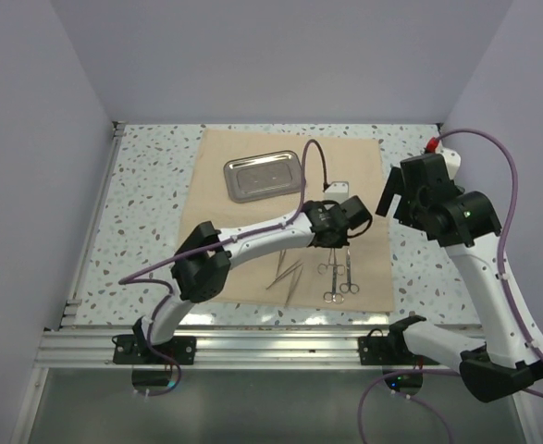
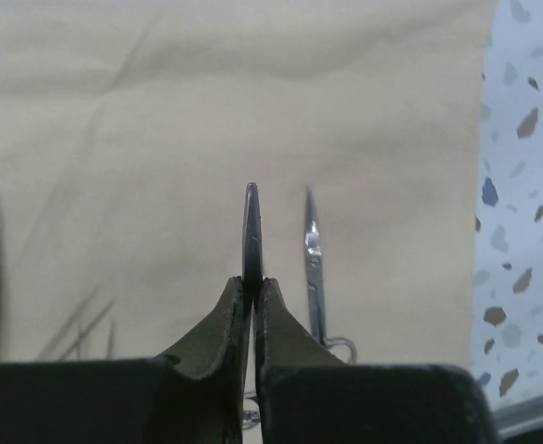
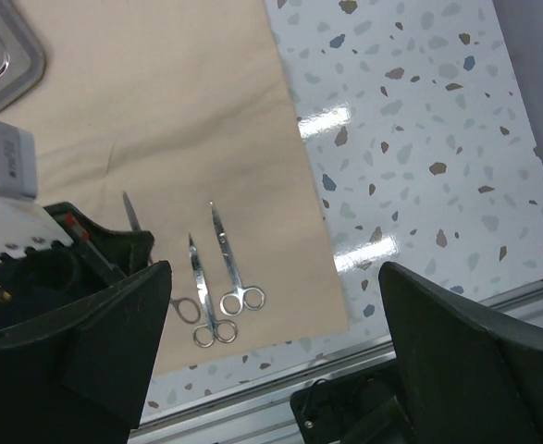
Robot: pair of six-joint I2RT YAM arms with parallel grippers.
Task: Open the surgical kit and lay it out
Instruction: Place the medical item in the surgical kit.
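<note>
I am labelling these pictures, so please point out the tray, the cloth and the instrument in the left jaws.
tray (image 1: 264, 176), top view, flat bottom.
cloth (image 1: 359, 157), top view, bare far part.
instrument (image 2: 252, 231), left wrist view, exposed tip.

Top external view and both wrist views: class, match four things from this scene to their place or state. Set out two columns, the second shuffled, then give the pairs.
Column one
1. steel tray
2. left fingers
3. right fingers
4. ring-handled scissors

Column two
A. wide apart, holding nothing
B. lying flat on the near right part of the cloth
C. shut on a thin instrument
D. on the far part of the cloth

Pairs: 1-D, 2-C, 3-A, 4-B
</note>
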